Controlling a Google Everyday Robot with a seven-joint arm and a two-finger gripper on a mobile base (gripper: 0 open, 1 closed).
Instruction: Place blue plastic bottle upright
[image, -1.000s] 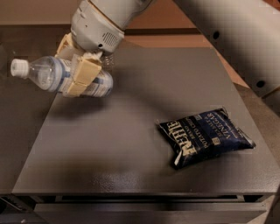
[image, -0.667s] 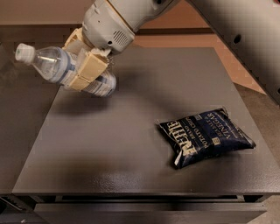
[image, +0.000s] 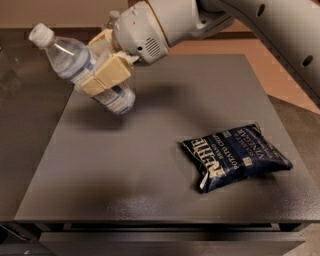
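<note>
The blue plastic bottle (image: 70, 56) is held tilted above the left rear of the table (image: 150, 170), cap up-left, pinched mid-body between the fingers of the gripper (image: 102, 62). The base should be levelled before lowering, and release made only once it is seated flat, well apart from the chip bag (image: 235, 156).

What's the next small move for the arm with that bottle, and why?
Probably rotate the bottle until it stands vertical, before lowering it. The gripper, shut on it, holds it slanted above the left rear of the table, cap pointing up-left, base off the surface.
</note>
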